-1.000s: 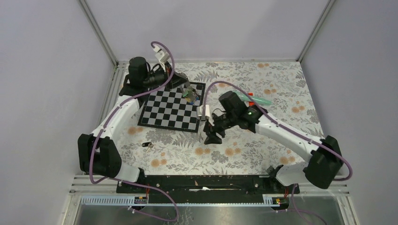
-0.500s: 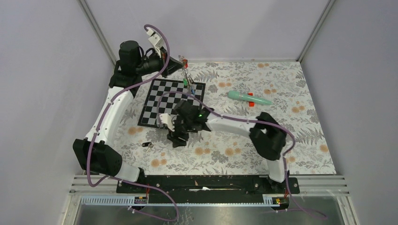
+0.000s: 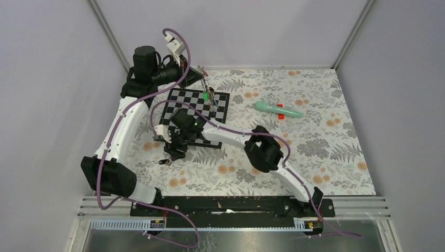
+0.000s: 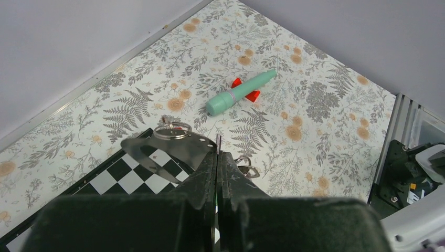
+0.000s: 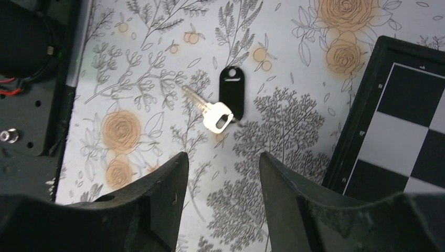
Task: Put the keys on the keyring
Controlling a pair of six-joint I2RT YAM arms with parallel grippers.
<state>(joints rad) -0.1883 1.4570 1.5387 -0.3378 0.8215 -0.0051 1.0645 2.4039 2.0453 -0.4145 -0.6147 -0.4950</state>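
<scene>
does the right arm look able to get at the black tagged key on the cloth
Probably yes: the right gripper hangs open above the black-tagged key, which lies on the floral cloth with nothing between them.

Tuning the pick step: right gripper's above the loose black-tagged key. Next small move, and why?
Probably nudge the right gripper slightly forward and lower it over the black-tagged key: its jaws stand open, and the key lies flat on the cloth just beyond the fingertips, untouched.

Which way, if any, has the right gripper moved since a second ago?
Yes. The right gripper went left, from past the chessboard's near right corner to its near left corner.
</scene>
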